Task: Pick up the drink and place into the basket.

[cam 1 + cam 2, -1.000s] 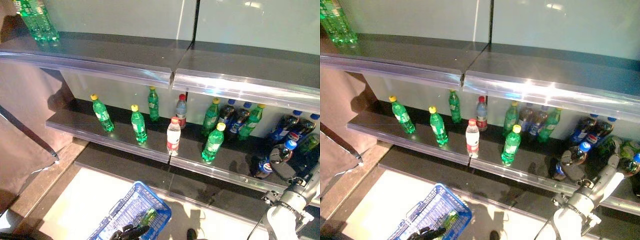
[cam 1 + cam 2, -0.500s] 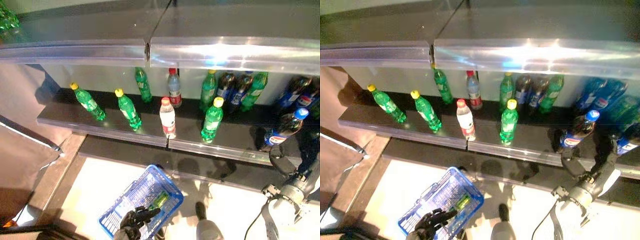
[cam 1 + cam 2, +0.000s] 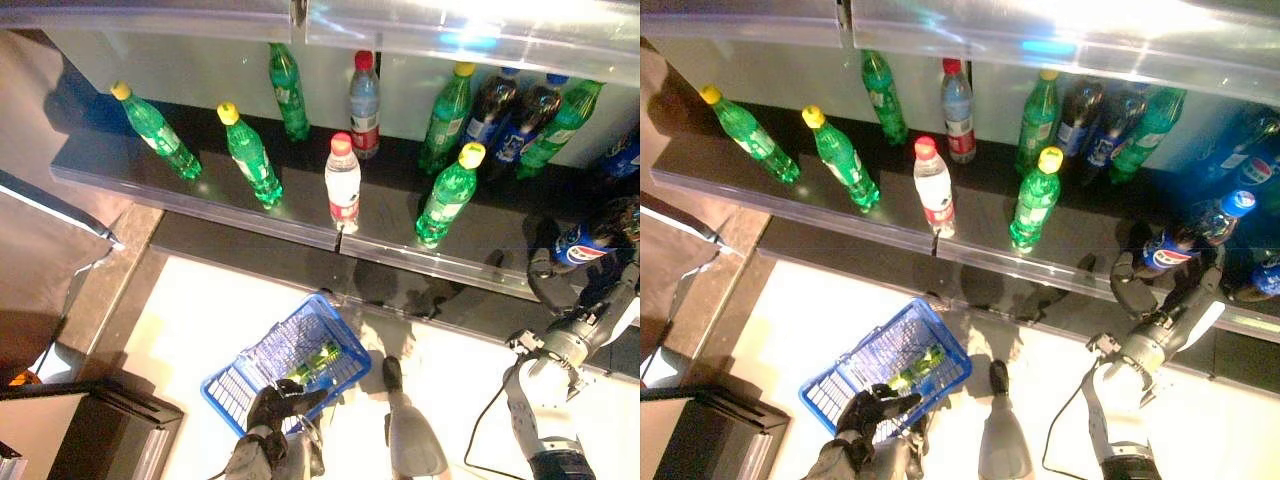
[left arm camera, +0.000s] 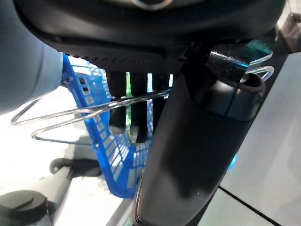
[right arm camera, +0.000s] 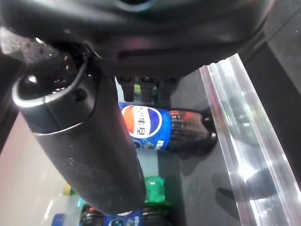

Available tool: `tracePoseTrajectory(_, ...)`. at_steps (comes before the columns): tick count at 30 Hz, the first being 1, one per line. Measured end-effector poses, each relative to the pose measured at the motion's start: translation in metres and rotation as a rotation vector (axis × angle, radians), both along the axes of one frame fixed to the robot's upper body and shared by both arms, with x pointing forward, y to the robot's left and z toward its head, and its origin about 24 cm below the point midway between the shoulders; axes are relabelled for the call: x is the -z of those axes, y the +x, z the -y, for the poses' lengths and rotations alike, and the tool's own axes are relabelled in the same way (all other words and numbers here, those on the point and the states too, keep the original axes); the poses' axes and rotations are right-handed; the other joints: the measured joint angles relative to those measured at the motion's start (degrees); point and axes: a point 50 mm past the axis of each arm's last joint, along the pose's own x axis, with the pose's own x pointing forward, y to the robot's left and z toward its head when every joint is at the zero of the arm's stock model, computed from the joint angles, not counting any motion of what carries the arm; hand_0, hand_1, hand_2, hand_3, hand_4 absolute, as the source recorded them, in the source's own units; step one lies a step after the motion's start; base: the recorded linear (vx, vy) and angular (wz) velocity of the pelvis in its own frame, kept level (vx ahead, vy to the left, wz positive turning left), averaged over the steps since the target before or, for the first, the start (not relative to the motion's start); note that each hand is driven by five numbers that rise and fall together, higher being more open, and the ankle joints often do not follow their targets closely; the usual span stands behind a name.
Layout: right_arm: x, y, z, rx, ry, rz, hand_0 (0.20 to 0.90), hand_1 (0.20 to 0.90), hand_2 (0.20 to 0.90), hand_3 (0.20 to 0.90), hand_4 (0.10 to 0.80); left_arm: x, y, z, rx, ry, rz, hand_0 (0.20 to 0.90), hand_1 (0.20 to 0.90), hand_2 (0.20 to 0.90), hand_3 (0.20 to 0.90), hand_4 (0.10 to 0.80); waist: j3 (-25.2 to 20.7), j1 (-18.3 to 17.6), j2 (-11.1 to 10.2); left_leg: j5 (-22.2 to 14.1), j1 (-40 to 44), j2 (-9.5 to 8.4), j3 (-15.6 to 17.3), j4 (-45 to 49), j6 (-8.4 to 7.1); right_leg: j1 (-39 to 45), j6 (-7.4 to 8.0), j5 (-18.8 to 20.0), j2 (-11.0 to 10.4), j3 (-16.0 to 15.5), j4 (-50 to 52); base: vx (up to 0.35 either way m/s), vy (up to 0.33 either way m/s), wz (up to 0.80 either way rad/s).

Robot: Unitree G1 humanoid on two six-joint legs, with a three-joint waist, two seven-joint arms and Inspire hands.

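Note:
My right hand (image 3: 541, 282) reaches onto the lower shelf at the right. Its thumb and fingers stand on either side of the lower part of a dark cola bottle (image 3: 586, 240) with a blue cap and blue label. In the right wrist view the bottle (image 5: 150, 127) shows just past my straight thumb (image 5: 84, 141), so the hand is open. My left hand (image 3: 276, 405) is shut on the wire handles (image 4: 70, 122) of the blue basket (image 3: 250, 372), held low in front. A green bottle (image 3: 312, 360) lies in the basket.
Green bottles (image 3: 250, 155) stand along the black shelf (image 3: 250, 215), with a white red-capped bottle (image 3: 342, 185), a clear one (image 3: 364, 95) and dark bottles (image 3: 510, 110) behind. A clear rail (image 5: 244, 141) edges the shelf. A black box (image 3: 100, 440) stands at lower left.
The camera has tipped down, so the shelves have slid up the picture. My right hand stays at the cola bottle. The blue basket still hangs from my left hand.

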Motion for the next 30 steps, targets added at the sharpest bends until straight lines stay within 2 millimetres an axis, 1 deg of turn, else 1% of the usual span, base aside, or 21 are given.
tracePoseTrajectory(3, -0.012, 0.006, 0.004, 0.029, -0.007, 0.045, 0.9, 0.9, 0.9, 0.9, 0.8, -0.004, 0.008, 0.001, 0.008, -0.001, 0.027, 0.3, 0.3, 0.3, 0.2, 0.1, 1.49, 0.11, 0.72, -0.14, -1.04, 0.05, -0.02, 0.93, -0.13, -0.74, -0.01, 0.02, 0.0, -0.02, 0.26, -0.052, -0.027, 0.01)
tracePoseTrajectory(6, -0.029, 0.015, 0.011, 0.058, -0.039, 0.087, 0.9, 0.9, 0.9, 0.9, 0.8, -0.009, 0.017, 0.003, 0.011, -0.008, 0.051, 0.3, 0.3, 0.3, 0.2, 0.1, 2.77, 0.35, 1.77, -0.22, -2.82, 0.08, -0.11, 1.73, -0.16, -2.37, -0.07, 0.36, 0.01, -0.05, 0.88, -0.062, -0.032, 0.01)
tracePoseTrajectory(9, -0.036, 0.018, 0.02, 0.126, -0.031, 0.109, 0.9, 0.9, 0.9, 0.9, 0.8, -0.011, 0.023, 0.008, 0.037, -0.013, 0.064, 0.3, 0.3, 0.3, 0.2, 0.1, 3.41, 1.07, 2.73, -0.22, -3.16, 0.12, -0.08, 1.74, -0.17, -2.85, -0.04, 0.13, 0.07, -0.03, 0.99, -0.026, -0.021, 0.0)
tracePoseTrajectory(12, -0.038, 0.021, 0.027, 0.171, -0.017, 0.114, 0.9, 0.9, 0.9, 0.9, 0.8, -0.014, 0.027, 0.01, 0.047, -0.017, 0.081, 0.3, 0.3, 0.3, 0.2, 0.1, 4.06, 1.43, 3.32, -0.19, -3.8, 0.13, -0.08, 1.89, -0.2, -3.49, -0.2, 0.14, 0.1, -0.02, 1.08, 0.0, 0.0, 0.0)
tracePoseTrajectory(16, -0.048, 0.024, 0.032, 0.18, -0.029, 0.138, 0.9, 0.9, 0.9, 0.9, 0.8, -0.018, 0.031, 0.012, 0.05, -0.03, 0.099, 0.3, 0.3, 0.3, 0.2, 0.1, 5.26, 1.34, 4.44, -0.19, -4.01, 0.09, 0.01, 1.89, -0.2, -4.01, -0.17, -0.05, 0.06, 0.06, 1.53, 0.0, 0.0, 0.0)
tracePoseTrajectory(21, -0.061, 0.03, 0.038, 0.186, -0.012, 0.175, 0.9, 0.9, 0.9, 0.9, 0.8, -0.02, 0.033, 0.014, 0.053, -0.04, 0.109, 0.3, 0.3, 0.3, 0.2, 0.1, 5.55, 1.42, 4.94, -0.15, -4.84, 0.11, 0.0, 1.92, -0.25, -4.97, -0.25, -0.12, 0.08, 0.07, 1.84, 0.0, 0.0, 0.0)
tracePoseTrajectory(25, -0.081, 0.035, 0.044, 0.158, -0.058, 0.21, 0.9, 0.9, 0.9, 0.9, 0.8, -0.023, 0.035, 0.019, 0.079, -0.047, 0.124, 0.3, 0.3, 0.3, 0.2, 0.1, 6.08, 1.42, 6.11, -0.15, -4.79, 0.04, -0.01, 1.81, -0.24, -4.99, -0.27, 0.1, 0.02, 0.07, 1.86, 0.0, 0.0, 0.0)
tracePoseTrajectory(26, -0.086, 0.037, 0.045, 0.151, -0.062, 0.218, 0.728, 0.728, 0.728, 0.7, 0.6, -0.023, 0.036, 0.02, 0.081, -0.048, 0.125, 0.3, 0.3, 0.3, 0.2, 0.1, 6.17, 1.39, 6.33, -0.15, -4.79, 0.05, -0.01, 1.81, -0.24, -5.02, -0.27, 0.1, 0.03, 0.08, 1.87, 0.0, 0.0, 0.0)
tracePoseTrajectory(27, -0.091, 0.038, 0.047, 0.141, -0.069, 0.225, 0.476, 0.476, 0.476, 0.406, 0.306, -0.023, 0.036, 0.02, 0.083, -0.051, 0.127, 0.3, 0.3, 0.3, 0.2, 0.1, 6.27, 1.4, 6.57, -0.15, -4.78, 0.06, -0.01, 1.81, -0.24, -5.04, -0.29, 0.09, 0.06, 0.08, 1.9, 0.0, 0.0, 0.0)
tracePoseTrajectory(28, -0.095, 0.039, 0.048, 0.13, -0.078, 0.227, 0.3, 0.3, 0.3, 0.2, 0.1, -0.024, 0.036, 0.021, 0.085, -0.052, 0.128, 0.3, 0.3, 0.3, 0.2, 0.1, 6.31, 1.42, 6.71, -0.15, -4.8, 0.06, -0.01, 1.81, -0.24, -5.11, -0.3, 0.08, 0.05, 0.1, 1.93, 0.0, 0.0, 0.0)
tracePoseTrajectory(30, -0.098, 0.04, 0.049, 0.105, -0.095, 0.221, 0.3, 0.3, 0.3, 0.2, 0.1, -0.024, 0.036, 0.021, 0.084, -0.053, 0.128, 0.3, 0.3, 0.3, 0.2, 0.1, 6.29, 1.42, 6.74, -0.15, -4.8, 0.06, -0.01, 1.8, -0.24, -5.2, -0.32, 0.02, 0.07, 0.13, 2.07, 0.0, 0.0, 0.0)
